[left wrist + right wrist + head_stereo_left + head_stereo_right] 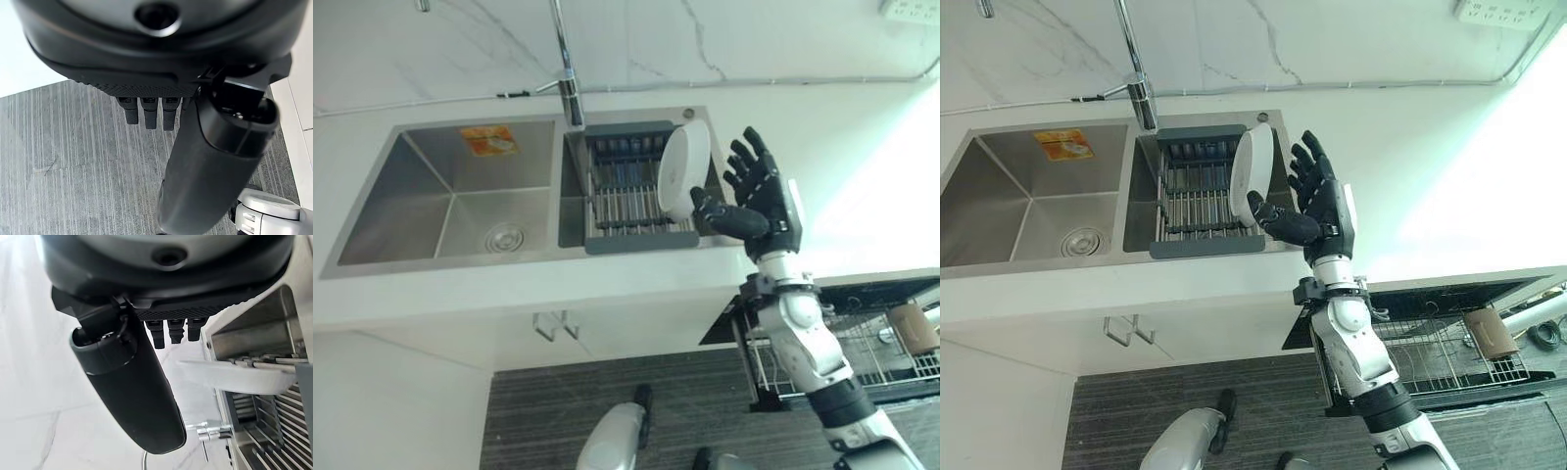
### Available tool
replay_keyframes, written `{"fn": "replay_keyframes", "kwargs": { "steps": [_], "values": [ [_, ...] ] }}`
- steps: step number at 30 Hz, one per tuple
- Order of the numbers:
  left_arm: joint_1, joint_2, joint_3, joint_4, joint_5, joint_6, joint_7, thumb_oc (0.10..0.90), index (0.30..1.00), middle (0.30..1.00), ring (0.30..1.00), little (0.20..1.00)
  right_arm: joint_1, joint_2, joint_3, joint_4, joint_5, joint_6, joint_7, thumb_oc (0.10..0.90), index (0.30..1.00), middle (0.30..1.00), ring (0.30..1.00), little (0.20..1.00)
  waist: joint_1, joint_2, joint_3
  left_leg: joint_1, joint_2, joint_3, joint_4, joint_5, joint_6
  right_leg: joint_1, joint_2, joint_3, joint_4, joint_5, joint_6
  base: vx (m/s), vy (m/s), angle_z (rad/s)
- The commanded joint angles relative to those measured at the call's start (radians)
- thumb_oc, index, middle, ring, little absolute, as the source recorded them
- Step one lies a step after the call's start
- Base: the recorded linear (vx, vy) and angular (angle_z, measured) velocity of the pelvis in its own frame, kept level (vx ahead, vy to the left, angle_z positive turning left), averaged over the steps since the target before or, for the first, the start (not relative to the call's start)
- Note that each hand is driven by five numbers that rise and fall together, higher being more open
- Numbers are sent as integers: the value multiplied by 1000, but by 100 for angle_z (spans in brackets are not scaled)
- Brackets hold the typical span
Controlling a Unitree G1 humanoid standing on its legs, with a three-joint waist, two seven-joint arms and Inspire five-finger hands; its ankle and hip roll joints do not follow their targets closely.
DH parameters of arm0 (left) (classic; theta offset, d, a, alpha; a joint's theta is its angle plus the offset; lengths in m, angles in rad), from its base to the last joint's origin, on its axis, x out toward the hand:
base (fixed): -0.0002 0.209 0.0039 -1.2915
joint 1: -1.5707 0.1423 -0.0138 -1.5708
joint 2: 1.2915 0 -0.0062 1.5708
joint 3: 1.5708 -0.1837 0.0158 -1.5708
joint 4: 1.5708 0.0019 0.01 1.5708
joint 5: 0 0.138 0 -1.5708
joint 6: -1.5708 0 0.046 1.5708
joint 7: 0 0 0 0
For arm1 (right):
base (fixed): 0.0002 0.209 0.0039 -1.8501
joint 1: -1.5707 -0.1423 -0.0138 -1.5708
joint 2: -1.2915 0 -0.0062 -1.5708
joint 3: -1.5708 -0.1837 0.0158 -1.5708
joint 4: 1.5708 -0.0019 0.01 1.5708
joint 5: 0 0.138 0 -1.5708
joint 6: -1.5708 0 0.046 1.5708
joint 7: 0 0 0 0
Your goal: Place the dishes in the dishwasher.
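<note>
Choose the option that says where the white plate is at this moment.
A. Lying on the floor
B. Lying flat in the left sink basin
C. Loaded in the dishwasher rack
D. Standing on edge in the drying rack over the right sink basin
D: the white plate stands on edge in the drying rack over the right sink basin, with the right hand open beside it.

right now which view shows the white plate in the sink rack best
The left eye view: the white plate stands on edge in the drying rack, its round face showing, with the open right hand just beside it. The right eye view shows much the same, more edge-on. The right wrist view catches only its rim, past the fingers.
</note>
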State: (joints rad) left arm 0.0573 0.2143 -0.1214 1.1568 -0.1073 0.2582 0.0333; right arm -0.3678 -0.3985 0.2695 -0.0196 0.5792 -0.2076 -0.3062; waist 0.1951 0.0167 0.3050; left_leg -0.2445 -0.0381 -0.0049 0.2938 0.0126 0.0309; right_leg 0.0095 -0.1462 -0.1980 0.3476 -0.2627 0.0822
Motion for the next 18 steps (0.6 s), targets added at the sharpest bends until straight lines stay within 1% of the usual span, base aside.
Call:
{"fn": "replay_keyframes", "kwargs": {
  "steps": [1,4,7,12,15,18],
  "values": [
    [11,26,-42,16,33,0,15,800,900,900,900,900,-129,9,-59,-40,-33,-127,-40,800,900,900,900,900,5,-22,-41,51,57,-21,6,-176,-38,-64,-35,-49,-48,71,39,0,0,0],
    [9,32,-50,5,39,0,11,800,900,900,900,900,-134,16,-61,-21,-32,-144,-74,800,900,900,900,900,8,-25,-41,50,60,-19,6,-179,-38,-66,-39,-52,-48,73,42,25,-33,3],
    [11,31,-53,6,40,3,9,800,900,900,900,900,-134,22,-62,-6,-33,-152,-95,800,900,900,900,900,7,-21,-43,57,59,-18,6,-182,-37,-62,-45,-55,-48,73,44,47,6,0],
    [24,31,-53,11,51,1,7,800,900,900,900,900,-123,29,-59,14,22,-140,-71,800,900,900,900,900,9,-14,-43,67,55,-23,6,-187,-35,-56,-51,-55,-48,73,45,64,4,0],
    [21,36,-55,14,63,2,10,800,900,900,900,900,-131,49,-49,30,81,-128,-49,800,900,900,900,900,11,-13,-41,67,54,-26,6,-186,-35,-57,-52,-53,-48,74,44,39,-15,-1],
    [21,39,-71,12,85,5,20,800,900,900,900,900,-144,73,-38,59,104,-126,-50,800,900,900,900,900,16,-13,-39,64,53,-33,6,-184,-36,-58,-51,-54,-48,72,44,24,-11,0]
  ]
}}
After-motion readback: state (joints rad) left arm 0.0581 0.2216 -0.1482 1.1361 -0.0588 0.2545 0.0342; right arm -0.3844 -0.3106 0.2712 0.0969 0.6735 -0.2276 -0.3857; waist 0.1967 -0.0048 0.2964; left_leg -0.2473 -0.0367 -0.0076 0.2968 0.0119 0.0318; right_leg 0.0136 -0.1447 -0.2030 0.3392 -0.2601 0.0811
